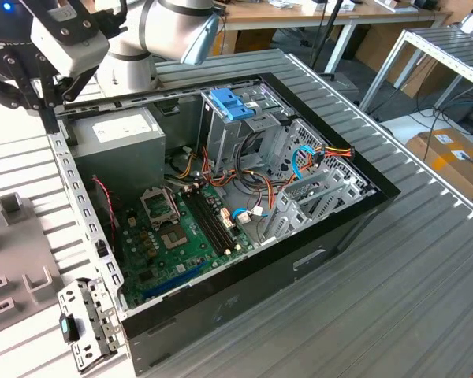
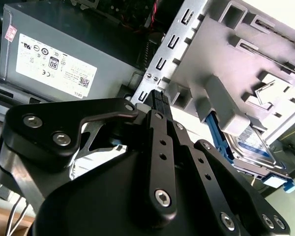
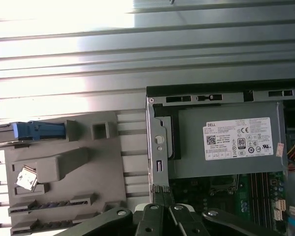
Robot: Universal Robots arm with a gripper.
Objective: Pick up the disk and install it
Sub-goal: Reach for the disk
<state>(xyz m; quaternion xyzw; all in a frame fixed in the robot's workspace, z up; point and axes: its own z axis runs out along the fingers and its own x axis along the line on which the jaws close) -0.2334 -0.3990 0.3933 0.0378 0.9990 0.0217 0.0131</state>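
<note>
Approach stage: gripper (image 3: 162, 189), fingers (image 3: 157, 191) together and empty, hovers short of the disk (image 2: 253, 147) in its holder (image 3: 113, 162); grasping needs them parted.

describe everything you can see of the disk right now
The disk is a flat silver-metal drive with a white-and-blue label and blue plastic side rails. It sits in a grey plastic fixture that hides much of it, beside the open computer case. In the first wrist view one blue rail pokes out at the fixture's edge. The gripper, shut and empty, is apart from it, by the case's metal wall.
</note>
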